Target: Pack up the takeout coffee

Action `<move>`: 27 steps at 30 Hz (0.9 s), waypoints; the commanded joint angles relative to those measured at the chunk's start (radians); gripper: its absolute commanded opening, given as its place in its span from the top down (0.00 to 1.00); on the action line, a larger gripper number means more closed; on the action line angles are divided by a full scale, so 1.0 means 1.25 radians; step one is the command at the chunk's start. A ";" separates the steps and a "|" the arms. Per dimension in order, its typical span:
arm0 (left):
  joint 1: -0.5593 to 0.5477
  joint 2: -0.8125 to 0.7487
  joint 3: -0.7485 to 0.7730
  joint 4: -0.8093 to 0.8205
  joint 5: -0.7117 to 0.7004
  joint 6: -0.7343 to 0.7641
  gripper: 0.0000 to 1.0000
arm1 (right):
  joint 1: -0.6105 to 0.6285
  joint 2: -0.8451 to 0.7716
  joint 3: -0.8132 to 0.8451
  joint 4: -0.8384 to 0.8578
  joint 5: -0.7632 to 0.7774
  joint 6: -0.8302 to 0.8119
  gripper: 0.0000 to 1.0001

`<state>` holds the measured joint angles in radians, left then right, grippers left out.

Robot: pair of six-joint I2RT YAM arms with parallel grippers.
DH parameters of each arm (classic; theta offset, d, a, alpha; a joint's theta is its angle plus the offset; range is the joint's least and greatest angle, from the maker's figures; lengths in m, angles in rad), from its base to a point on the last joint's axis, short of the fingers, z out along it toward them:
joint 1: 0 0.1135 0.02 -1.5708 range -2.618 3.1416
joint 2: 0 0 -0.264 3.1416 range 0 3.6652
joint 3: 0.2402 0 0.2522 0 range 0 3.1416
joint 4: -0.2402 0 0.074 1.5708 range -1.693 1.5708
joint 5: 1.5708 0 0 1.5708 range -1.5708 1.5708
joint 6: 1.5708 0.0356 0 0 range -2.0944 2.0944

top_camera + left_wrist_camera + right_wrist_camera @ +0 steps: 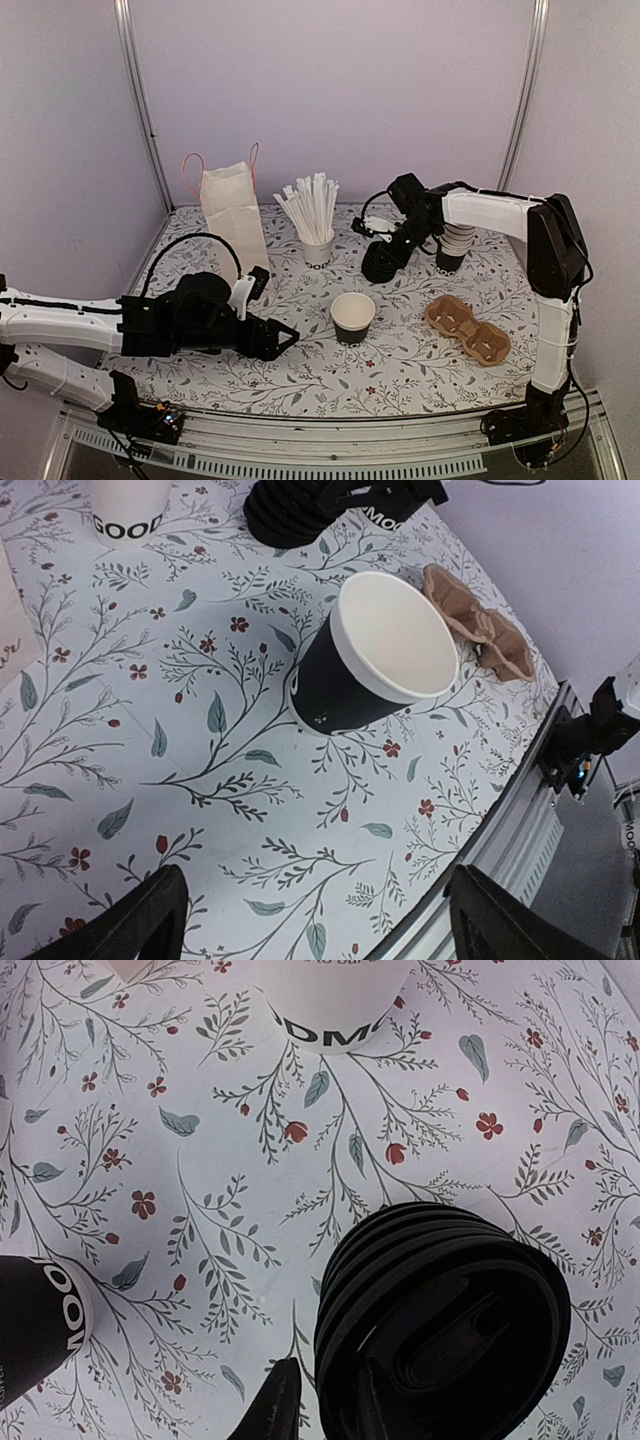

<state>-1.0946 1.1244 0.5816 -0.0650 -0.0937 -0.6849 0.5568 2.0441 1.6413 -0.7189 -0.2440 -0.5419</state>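
Observation:
No lidded takeout coffee shows in any view. A single black paper cup, white inside and without a lid, stands upright mid-table. My left gripper hovers just left of it, open wide with only tablecloth between its fingers. A stack of black plastic lids sits behind the cup. My right gripper is down on that stack's edge. One finger is outside the stack, clear of it. The other lies over the top lid's rim. The jaws stand slightly apart.
A white cup of straws and a cream paper bag stand at the back. A stack of black cups is right of the lids. A brown cardboard carrier lies at the right. The table's near edge is close to my left fingers.

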 commanded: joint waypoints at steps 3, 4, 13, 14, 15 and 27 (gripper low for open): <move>0.008 0.005 0.009 0.010 0.004 -0.007 0.07 | -0.005 0.014 0.018 -0.009 -0.006 0.008 0.82; 0.007 0.004 0.007 0.011 0.004 -0.008 0.07 | -0.004 0.014 0.019 -0.011 -0.008 0.008 0.84; 0.007 0.005 0.008 0.014 0.003 -0.006 0.07 | -0.005 0.004 0.025 -0.026 -0.021 0.008 0.92; 0.007 0.005 0.008 0.014 0.003 -0.004 0.07 | -0.006 0.001 0.024 -0.027 -0.019 0.008 0.93; 0.008 0.005 0.009 0.014 0.003 -0.005 0.07 | -0.008 -0.004 0.025 -0.029 -0.017 0.008 0.93; 0.007 0.036 0.024 0.010 0.007 0.006 0.08 | -0.017 -0.061 0.011 -0.012 -0.040 0.017 0.97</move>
<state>-1.0946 1.1477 0.5819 -0.0643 -0.0933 -0.6884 0.5419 2.0094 1.6447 -0.7433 -0.2653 -0.5339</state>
